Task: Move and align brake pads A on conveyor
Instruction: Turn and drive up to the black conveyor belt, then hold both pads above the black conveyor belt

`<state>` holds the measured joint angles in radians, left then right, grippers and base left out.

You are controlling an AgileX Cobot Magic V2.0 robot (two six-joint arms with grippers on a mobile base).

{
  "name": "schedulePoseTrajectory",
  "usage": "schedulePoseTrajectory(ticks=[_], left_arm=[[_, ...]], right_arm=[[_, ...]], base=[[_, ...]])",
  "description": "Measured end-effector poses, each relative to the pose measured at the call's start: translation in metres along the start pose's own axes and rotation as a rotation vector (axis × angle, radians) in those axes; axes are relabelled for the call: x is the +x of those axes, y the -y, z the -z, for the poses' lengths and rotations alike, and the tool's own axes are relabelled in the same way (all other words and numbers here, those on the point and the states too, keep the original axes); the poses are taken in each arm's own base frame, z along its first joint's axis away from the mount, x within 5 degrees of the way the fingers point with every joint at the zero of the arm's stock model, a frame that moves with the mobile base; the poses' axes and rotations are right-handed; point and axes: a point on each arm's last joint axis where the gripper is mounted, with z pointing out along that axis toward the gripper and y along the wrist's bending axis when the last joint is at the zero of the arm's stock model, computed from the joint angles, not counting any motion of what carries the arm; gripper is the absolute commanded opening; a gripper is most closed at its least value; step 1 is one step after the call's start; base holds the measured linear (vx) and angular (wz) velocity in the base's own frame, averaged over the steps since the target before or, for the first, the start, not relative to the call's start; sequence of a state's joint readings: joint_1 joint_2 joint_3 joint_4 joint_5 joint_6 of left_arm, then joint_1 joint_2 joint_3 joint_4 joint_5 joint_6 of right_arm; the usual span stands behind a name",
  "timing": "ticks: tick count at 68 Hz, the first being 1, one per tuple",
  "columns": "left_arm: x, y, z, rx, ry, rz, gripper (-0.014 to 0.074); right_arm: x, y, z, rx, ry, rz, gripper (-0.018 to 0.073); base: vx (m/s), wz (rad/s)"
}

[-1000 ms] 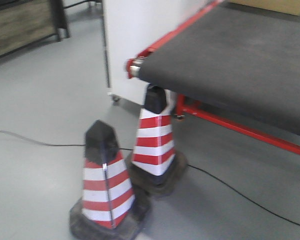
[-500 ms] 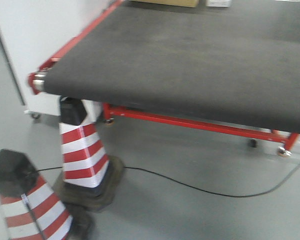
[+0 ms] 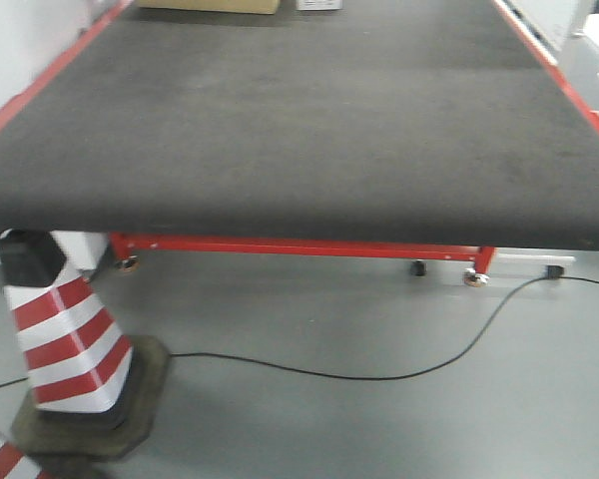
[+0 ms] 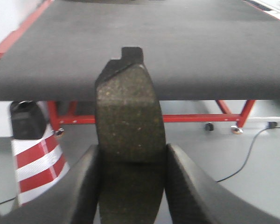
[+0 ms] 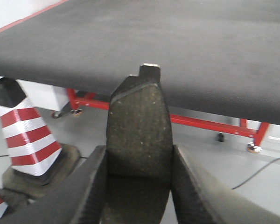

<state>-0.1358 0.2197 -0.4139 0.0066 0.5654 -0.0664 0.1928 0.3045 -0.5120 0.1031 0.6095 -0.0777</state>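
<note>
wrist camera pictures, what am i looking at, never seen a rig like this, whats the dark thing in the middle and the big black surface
It's a two-armed robot on a mobile base. The front view looks out from it at the conveyor, a wide charcoal belt with red edges. A striped traffic cone and a cable are on the floor by it. No pads lie on the belt area shown. The other two pictures come from a camera on each wrist. The left gripper is shut on a brake pad, clamped between its two black fingers. The right gripper holds a second brake pad the same way.
</note>
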Motion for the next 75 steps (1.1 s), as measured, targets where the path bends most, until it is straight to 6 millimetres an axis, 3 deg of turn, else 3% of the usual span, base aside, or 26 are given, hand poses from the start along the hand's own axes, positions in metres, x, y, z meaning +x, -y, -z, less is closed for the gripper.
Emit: schedulePoseTrajectory(ticks=[75], left_arm=[[0.0000,0.0000,0.0000,0.000,0.000,0.001,-0.0006]], right_arm=[[0.0000,0.0000,0.0000,0.000,0.000,0.000,-0.0007]], base=[[0.32,-0.08]])
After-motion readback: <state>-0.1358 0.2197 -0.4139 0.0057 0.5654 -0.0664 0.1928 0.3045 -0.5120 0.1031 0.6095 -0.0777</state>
